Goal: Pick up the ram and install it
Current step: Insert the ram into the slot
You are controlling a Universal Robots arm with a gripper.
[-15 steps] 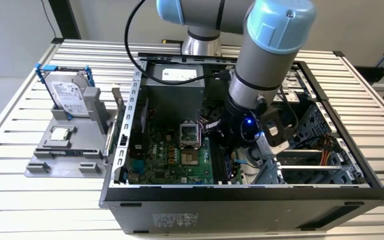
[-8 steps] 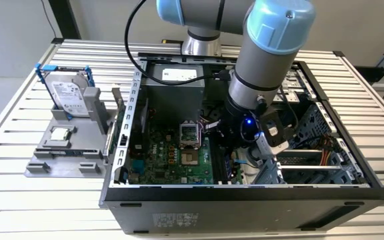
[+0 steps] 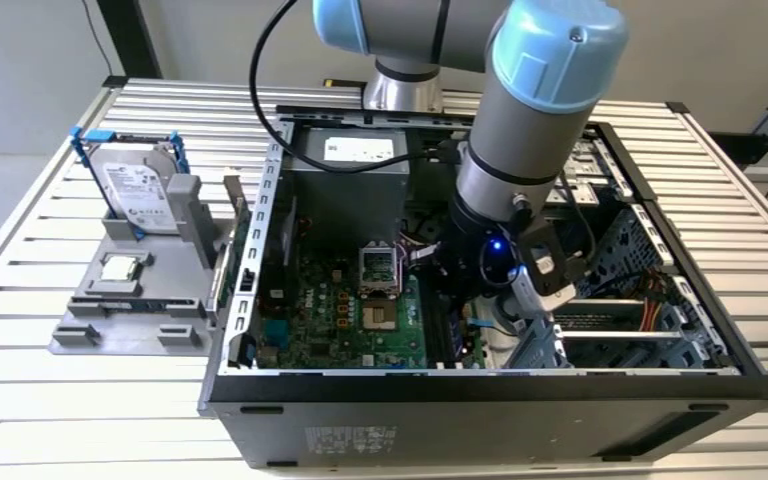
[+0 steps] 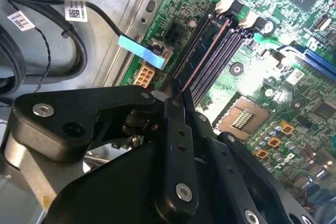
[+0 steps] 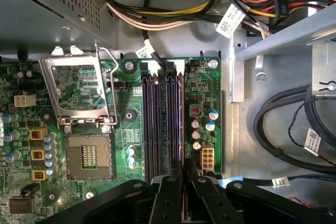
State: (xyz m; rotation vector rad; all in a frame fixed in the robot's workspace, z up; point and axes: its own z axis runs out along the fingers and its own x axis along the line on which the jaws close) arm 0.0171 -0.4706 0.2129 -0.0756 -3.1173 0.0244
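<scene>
The ram (image 4: 206, 52) is a thin dark stick seen edge-on, with a coppery line along its edge. It stands in line with the black memory slots (image 4: 223, 56) on the green motherboard, over the slot nearest the board's edge. My gripper (image 4: 176, 100) is shut on the ram's middle, its black fingers (image 4: 178, 129) pressed close on either side. In the first wrist view the ram (image 5: 182, 124) runs along the slots (image 5: 157, 119) up from my gripper (image 5: 184, 176). In the exterior view my gripper (image 3: 475, 305) is down inside the open computer case (image 3: 491, 385).
An open processor socket (image 5: 88, 156) with its raised metal frame (image 5: 79, 85) lies beside the slots. Cable bundles (image 5: 283, 129) and a drive cage (image 3: 624, 300) crowd the other side. Outside the case, a grey stand holds a hard drive (image 3: 137, 185) and a small processor chip (image 3: 120, 267).
</scene>
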